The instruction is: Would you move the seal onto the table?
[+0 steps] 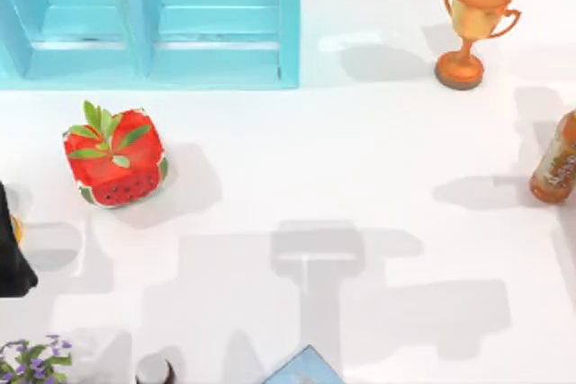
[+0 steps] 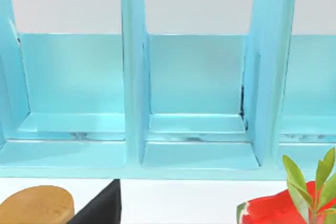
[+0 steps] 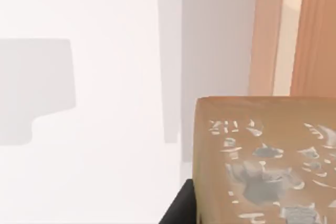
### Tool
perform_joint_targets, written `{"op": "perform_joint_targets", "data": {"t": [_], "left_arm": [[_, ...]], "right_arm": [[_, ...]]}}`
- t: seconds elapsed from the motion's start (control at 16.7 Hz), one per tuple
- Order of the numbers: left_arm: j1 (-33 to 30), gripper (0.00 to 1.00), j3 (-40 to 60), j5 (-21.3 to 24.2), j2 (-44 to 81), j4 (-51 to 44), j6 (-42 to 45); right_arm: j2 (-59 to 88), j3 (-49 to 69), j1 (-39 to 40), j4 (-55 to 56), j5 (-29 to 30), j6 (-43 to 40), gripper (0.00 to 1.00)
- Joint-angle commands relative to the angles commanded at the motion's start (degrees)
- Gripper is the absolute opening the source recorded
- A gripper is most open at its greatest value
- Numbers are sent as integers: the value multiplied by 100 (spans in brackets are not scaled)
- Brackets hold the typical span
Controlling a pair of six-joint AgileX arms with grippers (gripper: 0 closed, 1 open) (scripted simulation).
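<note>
The seal (image 2: 35,206), a tan-brown wooden piece, lies low in the right wrist view, right beside a black part of my right gripper. In the top view my left gripper (image 1: 13,254) is at the table's far left edge, with a small golden bit of another object (image 1: 16,227) showing against it. Whether the seal is held or rests on the white table (image 1: 297,168) cannot be made out. My right gripper (image 3: 178,211) sits close against the seal, and an amber bottle (image 3: 268,156) stands at the right edge (image 1: 555,161).
A light-blue cabinet (image 1: 153,20) with open compartments stands at the back left. A watermelon cube (image 1: 114,157) is left of centre, and an orange-gold trophy (image 1: 472,29) stands at the back right. A potted plant (image 1: 31,361) and a blue object (image 1: 304,368) lie along the front edge.
</note>
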Motion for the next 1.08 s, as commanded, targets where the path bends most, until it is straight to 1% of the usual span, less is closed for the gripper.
{"op": "perform_joint_targets", "data": {"t": [0.48, 0.84, 0.96, 1.08], "left_arm": [[0, 100, 0, 0, 0, 0, 0], [0, 100, 0, 0, 0, 0, 0], [0, 100, 0, 0, 0, 0, 0], [0, 100, 0, 0, 0, 0, 0]], "right_arm": [[2155, 1621, 1835, 343, -37, 1920, 0], [3746, 2818, 3451, 833, 25, 3516, 0], [4029, 3058, 3723, 925, 7, 3792, 0], [4083, 3109, 3775, 943, -9, 3844, 0]]}}
